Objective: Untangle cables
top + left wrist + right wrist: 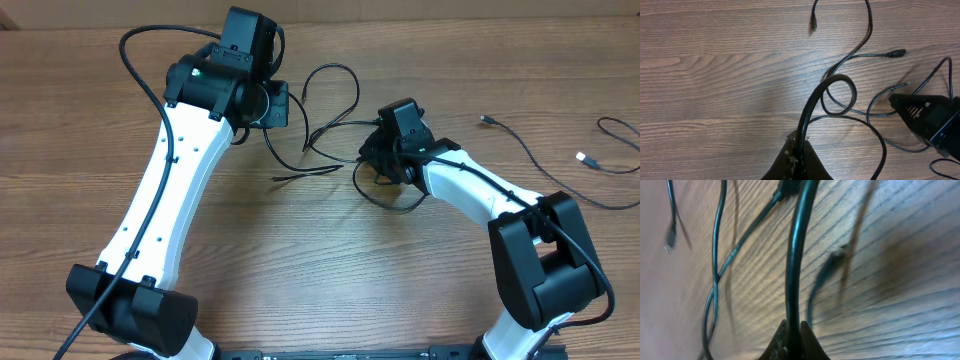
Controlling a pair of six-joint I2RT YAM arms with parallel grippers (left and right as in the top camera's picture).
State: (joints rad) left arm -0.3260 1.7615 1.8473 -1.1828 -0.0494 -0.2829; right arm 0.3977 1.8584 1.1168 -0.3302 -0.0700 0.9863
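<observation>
One tangle (338,127) of black cables lies on the table (330,270), midway between the left and right edges and toward the far edge. The left gripper (798,146) is pressed together on one thick strand of it that rises from a single loop, and the right gripper (792,330), just right of the tangle, is likewise pinching one strand. Four loose ends (814,25) show in the left wrist view, though I cannot tell how many cables make up the tangle. More cable (541,172) with two plugs (487,120) lies well apart near the right edge.
</observation>
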